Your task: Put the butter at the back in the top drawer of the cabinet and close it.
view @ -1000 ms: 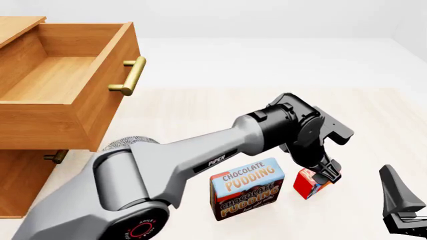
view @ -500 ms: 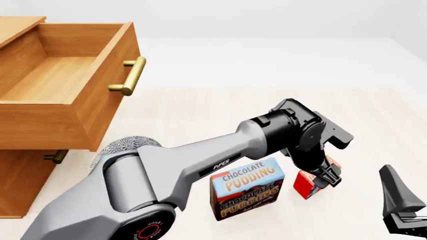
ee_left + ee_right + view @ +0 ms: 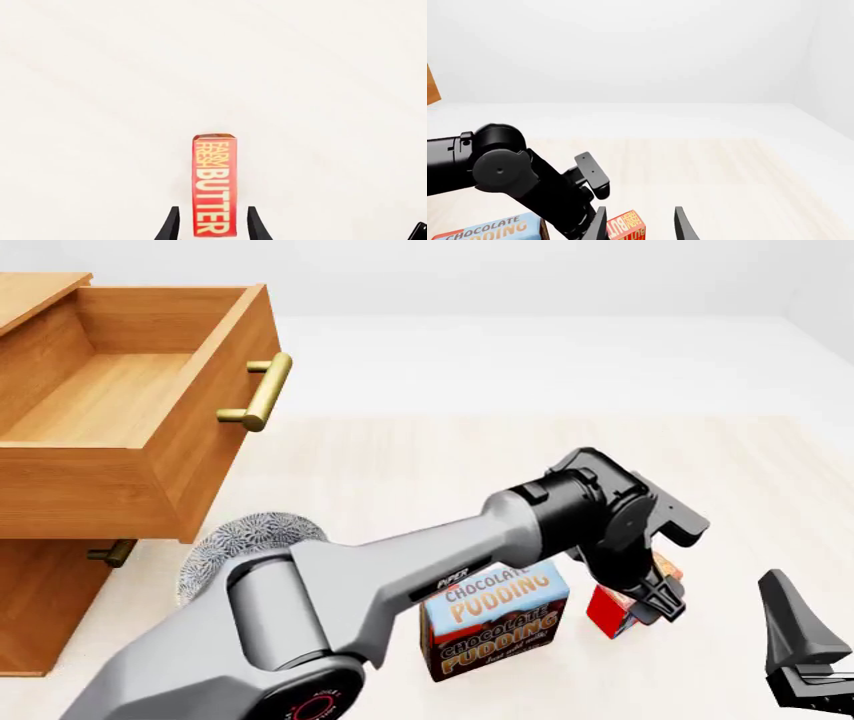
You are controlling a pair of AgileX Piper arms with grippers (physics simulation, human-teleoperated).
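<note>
My left gripper point(image 3: 211, 225) straddles the butter point(image 3: 617, 608) on the table point(image 3: 441, 460), fingers spread, not visibly clamping. The pudding box point(image 3: 494, 618) stands just beside it. Top drawer point(image 3: 127, 390) open. Right gripper point(image 3: 639, 225) spread, empty.

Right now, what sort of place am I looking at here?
Probably a simulated kitchen or pantry-style test bench, not a real room. A wooden cabinet with its top drawer pulled open stands on a pale table, with boxed groceries: butter and chocolate pudding. Surfaces look computer-rendered.
</note>
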